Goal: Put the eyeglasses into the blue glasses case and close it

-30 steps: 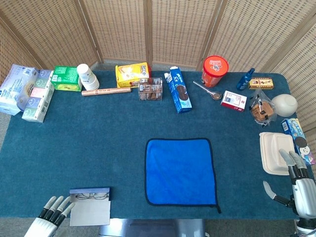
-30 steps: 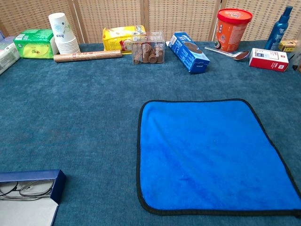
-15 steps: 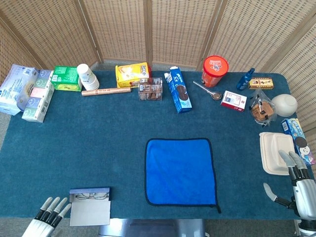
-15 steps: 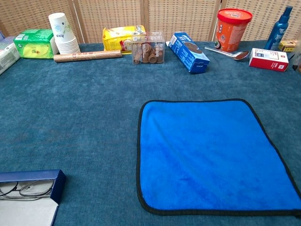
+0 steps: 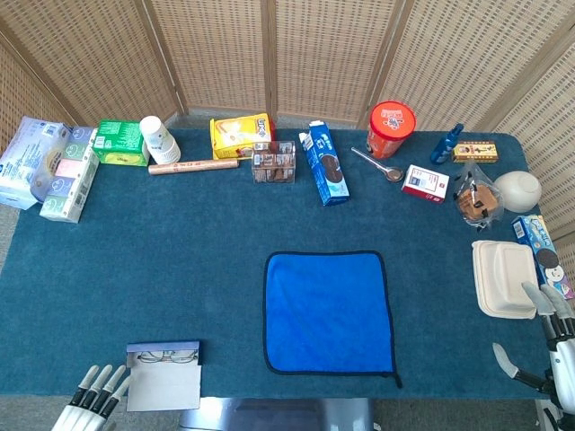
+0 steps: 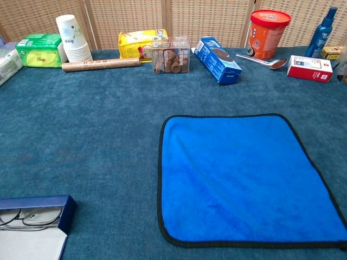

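The blue glasses case (image 5: 164, 373) lies open at the table's near left edge, its pale inner lid facing up. Thin-framed eyeglasses (image 5: 166, 356) lie inside its blue tray, also seen in the chest view as eyeglasses (image 6: 30, 216) within the case (image 6: 62, 214). My left hand (image 5: 90, 402) sits just left of the case at the frame's bottom edge, fingers straight and apart, holding nothing. My right hand (image 5: 552, 346) is at the near right corner, fingers spread, empty. Neither hand shows in the chest view.
A blue cloth (image 5: 328, 312) lies in the near middle. Along the back stand tissue packs (image 5: 45, 166), a green box (image 5: 121, 142), paper cups (image 5: 160, 139), a yellow bag (image 5: 240, 135), a cookie box (image 5: 325, 164) and a red tub (image 5: 391, 128). A white clamshell box (image 5: 505, 278) sits near my right hand.
Both hands have drawn back toward the near edge of the table and show less in the head view. The case and eyeglasses have not moved.
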Robot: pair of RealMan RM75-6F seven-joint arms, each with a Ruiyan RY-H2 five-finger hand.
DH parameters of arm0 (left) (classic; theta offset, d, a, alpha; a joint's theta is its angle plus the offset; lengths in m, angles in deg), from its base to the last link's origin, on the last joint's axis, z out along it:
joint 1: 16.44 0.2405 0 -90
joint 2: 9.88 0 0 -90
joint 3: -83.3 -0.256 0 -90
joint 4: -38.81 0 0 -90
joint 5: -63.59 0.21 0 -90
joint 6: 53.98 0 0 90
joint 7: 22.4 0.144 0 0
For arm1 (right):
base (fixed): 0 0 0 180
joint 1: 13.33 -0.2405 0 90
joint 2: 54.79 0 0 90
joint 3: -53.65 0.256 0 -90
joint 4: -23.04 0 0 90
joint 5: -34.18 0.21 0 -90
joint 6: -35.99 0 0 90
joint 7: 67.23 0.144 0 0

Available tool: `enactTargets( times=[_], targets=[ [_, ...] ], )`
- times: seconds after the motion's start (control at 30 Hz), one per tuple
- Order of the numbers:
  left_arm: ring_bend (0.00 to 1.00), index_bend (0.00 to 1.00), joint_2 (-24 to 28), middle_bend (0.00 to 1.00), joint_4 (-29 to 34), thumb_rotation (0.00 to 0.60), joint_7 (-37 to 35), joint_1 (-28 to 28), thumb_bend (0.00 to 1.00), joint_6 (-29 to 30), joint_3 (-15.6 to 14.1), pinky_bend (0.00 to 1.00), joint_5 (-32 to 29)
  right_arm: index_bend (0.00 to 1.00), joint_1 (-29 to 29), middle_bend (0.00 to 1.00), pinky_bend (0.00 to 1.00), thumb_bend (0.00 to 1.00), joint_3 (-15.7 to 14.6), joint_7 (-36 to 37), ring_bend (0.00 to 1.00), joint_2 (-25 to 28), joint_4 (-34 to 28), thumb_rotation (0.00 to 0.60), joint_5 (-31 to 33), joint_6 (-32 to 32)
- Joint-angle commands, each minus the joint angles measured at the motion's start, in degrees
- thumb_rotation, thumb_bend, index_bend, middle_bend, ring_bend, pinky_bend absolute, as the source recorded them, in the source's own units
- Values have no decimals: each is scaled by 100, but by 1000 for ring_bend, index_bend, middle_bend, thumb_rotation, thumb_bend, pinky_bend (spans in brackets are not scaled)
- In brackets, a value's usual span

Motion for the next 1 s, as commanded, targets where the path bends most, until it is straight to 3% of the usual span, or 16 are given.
enactTargets(
  times=[0.03,1.0],
  targets=[
    [0,0,-59,0,38,536,63,9,248,-25,40,6,-34,8,53,125,65,329,-15,117,0,5,111,340,41,66],
    [0,0,-175,1,286,534,775,-271,247,-82,118,9,186,7,312,126,66,328,54,1212,0,-56,926,342,363,383]
  ],
)
